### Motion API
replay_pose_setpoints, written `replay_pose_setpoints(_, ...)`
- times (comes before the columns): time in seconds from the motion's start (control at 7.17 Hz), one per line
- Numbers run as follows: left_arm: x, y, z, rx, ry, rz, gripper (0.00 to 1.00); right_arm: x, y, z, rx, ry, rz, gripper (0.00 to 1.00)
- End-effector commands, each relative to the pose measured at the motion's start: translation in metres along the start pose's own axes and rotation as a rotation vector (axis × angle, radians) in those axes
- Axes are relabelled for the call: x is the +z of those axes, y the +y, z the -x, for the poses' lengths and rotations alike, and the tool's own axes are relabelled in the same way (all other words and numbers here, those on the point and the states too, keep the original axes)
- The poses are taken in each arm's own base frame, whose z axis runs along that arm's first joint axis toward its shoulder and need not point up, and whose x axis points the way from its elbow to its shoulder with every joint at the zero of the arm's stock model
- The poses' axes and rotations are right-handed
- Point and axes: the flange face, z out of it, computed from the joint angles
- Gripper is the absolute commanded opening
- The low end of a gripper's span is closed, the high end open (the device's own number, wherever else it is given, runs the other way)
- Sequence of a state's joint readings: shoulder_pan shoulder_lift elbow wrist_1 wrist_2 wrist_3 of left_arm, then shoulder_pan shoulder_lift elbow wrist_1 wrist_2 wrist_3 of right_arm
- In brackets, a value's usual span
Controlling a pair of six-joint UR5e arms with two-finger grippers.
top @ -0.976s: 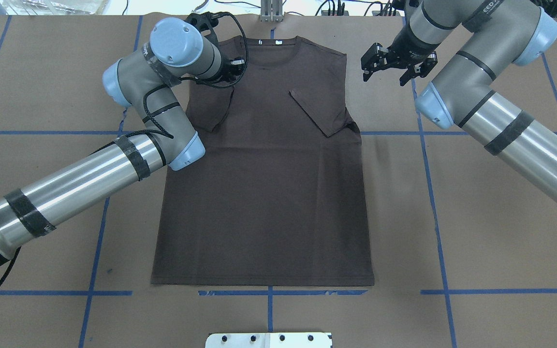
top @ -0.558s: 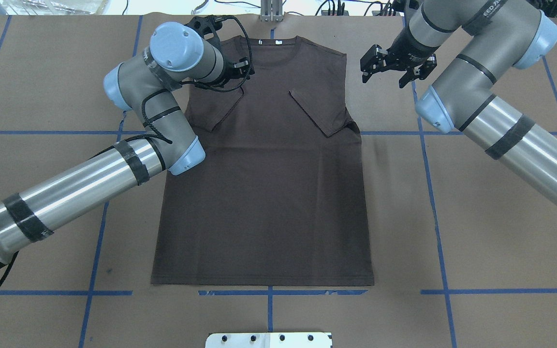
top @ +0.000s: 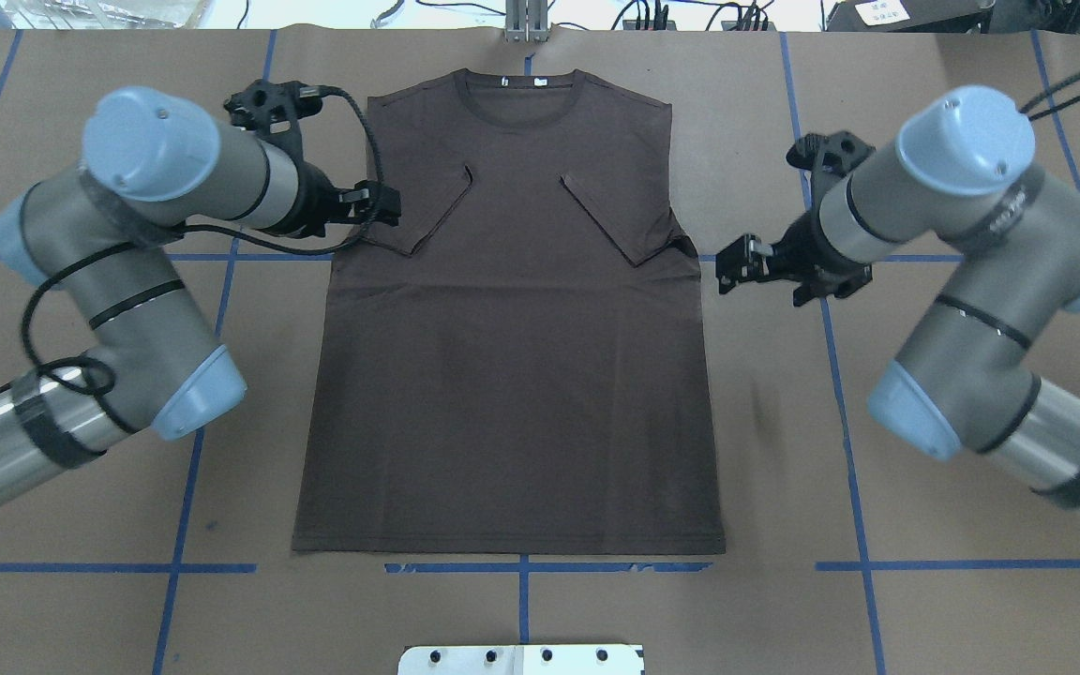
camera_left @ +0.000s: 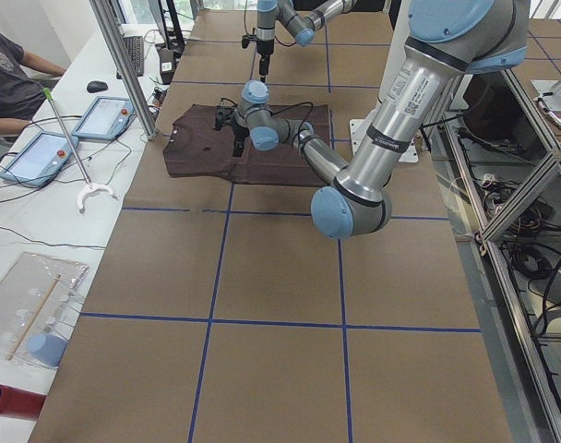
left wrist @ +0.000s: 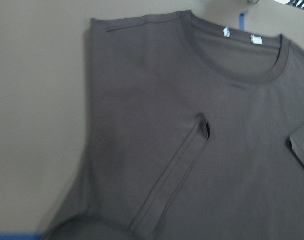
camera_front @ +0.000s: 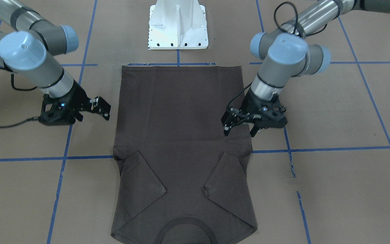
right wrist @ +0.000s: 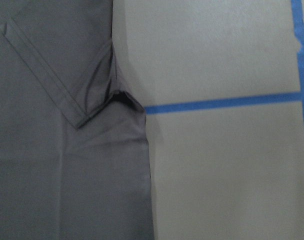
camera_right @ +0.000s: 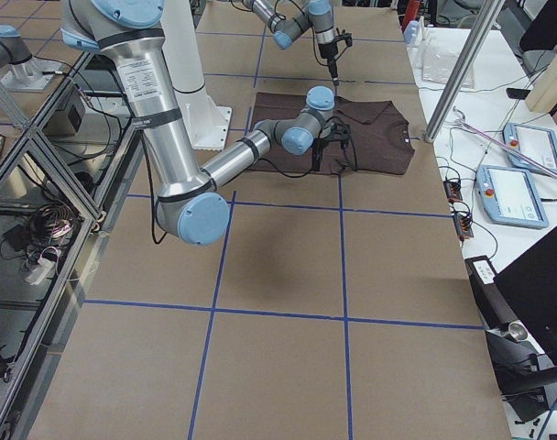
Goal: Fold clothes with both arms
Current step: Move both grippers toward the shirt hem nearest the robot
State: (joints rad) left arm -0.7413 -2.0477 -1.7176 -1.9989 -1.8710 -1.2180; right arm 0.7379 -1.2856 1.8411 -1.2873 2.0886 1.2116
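Hovering on either side of the T-shirt (top: 512, 394), I have both sets of fingers spread apart and holding nothing. The shirt lies flat on the bench (top: 52, 600) in the middle of the overhead frame, with its collar (top: 521, 101) toward the top edge and its hem (top: 507, 547) toward the bottom. Both sleeves (top: 423, 214) are folded inward across the chest. My left fingers (top: 379, 201) sit at the shirt's left edge in that frame, level with the folded sleeve. In the front-facing view they hang over the fabric's border at centre right. They do not touch the cloth. My right fingers (camera_front: 103, 102) are just beside the opposite edge, at centre left of the front-facing view, over bare brown paper and clear of the fabric. A blue tape line (top: 896, 256) runs beneath them.
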Motion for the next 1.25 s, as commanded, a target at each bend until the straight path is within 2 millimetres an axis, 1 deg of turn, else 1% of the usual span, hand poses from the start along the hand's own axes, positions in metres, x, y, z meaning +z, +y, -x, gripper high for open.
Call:
replay_pose_setpoints(0.0,-0.062,0.042,0.041,0.003,-0.038,0.011,1.00,0.020,0.144,0.016,0.083,0.021,-0.006,1.00)
replay_pose_setpoints(0.14,-0.070,0.062,0.046,0.024,-0.039,0.017,1.00,0.046,0.208,0.031,0.122,0.035,-0.027,1.00)
replay_pose_setpoints(0.28,-0.077,0.065,0.046,0.027,-0.034,0.015,1.00,0.059,0.239,0.037,0.114,0.046,-0.028,1.00)
replay_pose_setpoints(0.42,-0.076,0.065,0.048,0.025,-0.037,0.015,1.00,0.066,0.247,0.030,0.108,0.069,-0.017,1.00)
replay_pose_setpoints(0.7,-0.075,0.065,0.048,0.026,-0.038,0.017,1.00,0.080,0.248,0.024,0.107,0.100,-0.013,1.00)
replay_pose_setpoints(1.12,-0.075,0.065,0.048,0.025,-0.039,0.017,1.00,0.091,0.248,0.020,0.101,0.123,-0.011,1.00)
